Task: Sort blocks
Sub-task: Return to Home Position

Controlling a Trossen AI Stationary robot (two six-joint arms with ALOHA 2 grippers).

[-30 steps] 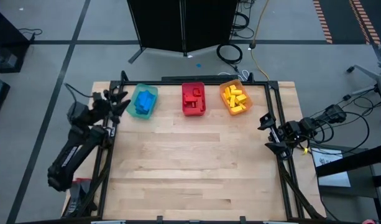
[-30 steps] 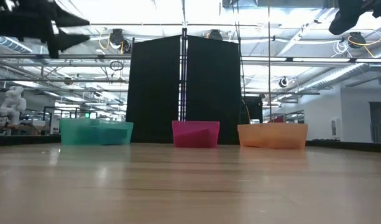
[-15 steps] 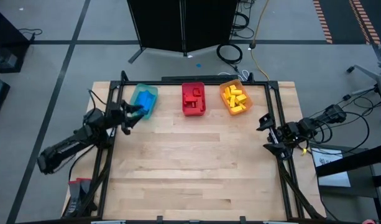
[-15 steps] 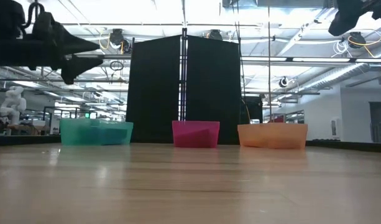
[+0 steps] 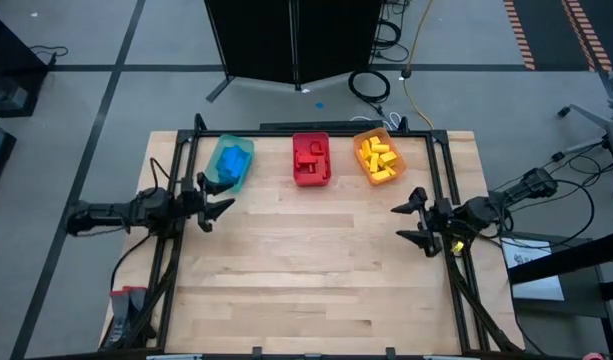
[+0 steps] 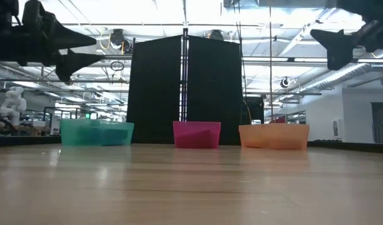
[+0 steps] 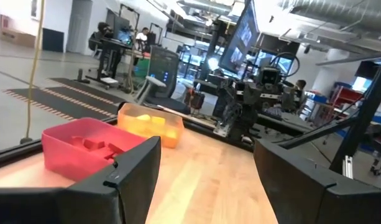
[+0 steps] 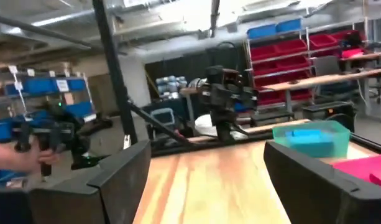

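Observation:
The blocks lie sorted by colour in three bins along the table's far edge. Blue blocks (image 5: 229,163) fill the teal bin (image 5: 242,150), red blocks (image 5: 309,157) the red bin (image 5: 311,178), and yellow blocks (image 5: 377,157) the orange bin (image 5: 390,137). My left gripper (image 5: 224,196) hangs open above the table's left edge, near the teal bin, and points level toward the right. My right gripper (image 5: 399,223) hangs open above the right edge and points toward the left. Nothing is between either pair of fingers (image 7: 134,174) (image 8: 122,174).
A black frame (image 5: 444,180) runs round the tabletop's left, far and right edges. The bare wooden top (image 5: 316,260) stretches between the two arms and toward the near edge. A black screen (image 6: 185,87) stands behind the bins. A person's hand (image 8: 16,155) shows beyond the table.
My left arm has swung away from the far left corner beside the teal bin toward the near edge and sunk; its gripper now points level across the table. My right gripper has tipped down toward level and reached slightly inward over the table. Both stay open.

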